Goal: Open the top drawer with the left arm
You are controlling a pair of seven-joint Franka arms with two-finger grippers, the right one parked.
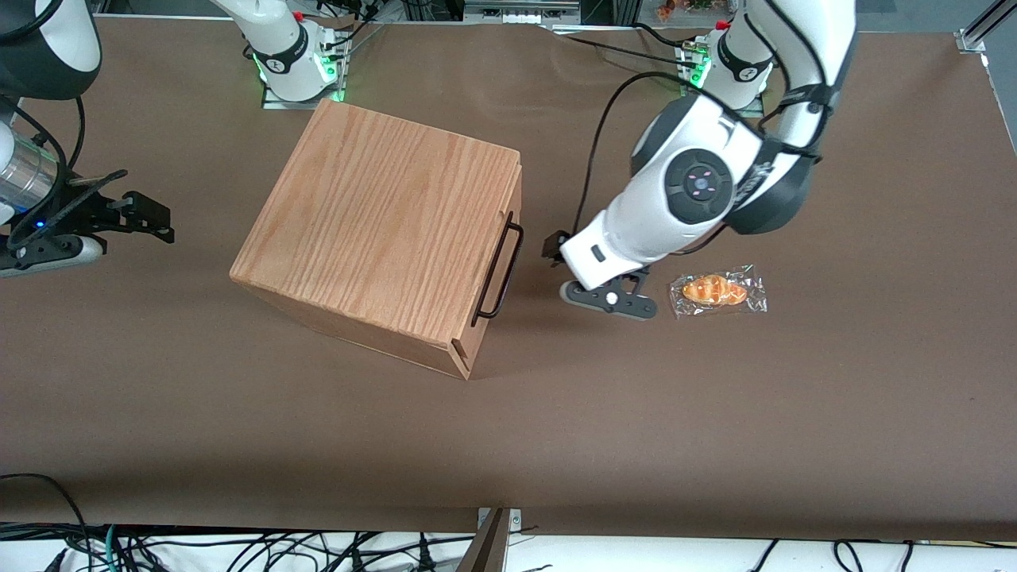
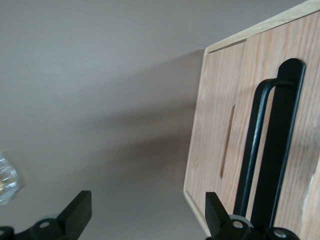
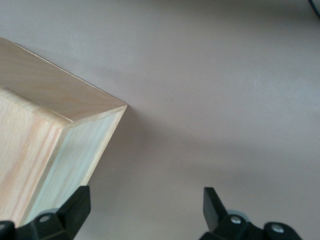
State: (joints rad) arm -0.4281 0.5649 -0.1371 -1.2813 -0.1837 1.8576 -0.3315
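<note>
Drawer-wise, the top drawer (image 1: 508,238) sits closed, its front flush with the oak-grain cabinet (image 1: 381,230) that holds it, uppermost in that box and facing toward the working arm's end of the table. The brown table (image 1: 715,413) carries the cabinet roughly midway along its length, turned at an angle, with a soft shadow on the cloth in front of the drawer face. The left arm (image 1: 699,183), white and glossy with a round dark-grey joint cap and a black cable looping above it, bends down over the table in front of the drawer. Its gripper (image 1: 556,262) is held well up just in front of the drawer face, near the handle but not touching it; in the left wrist view the two black fingers (image 2: 75,212) stand spread wide apart with nothing between them, one of them lined up before the wooden front. The thin black wire handle (image 1: 499,270) runs along the drawer front, standing a little proud of the wood, and in the left wrist view it (image 2: 255,150) shows as a dark bar with its black backing plate beside it. A small wrapped bread roll (image 1: 717,291) in clear film lies on the table near the arm's wrist, on the side away from the cabinet.
</note>
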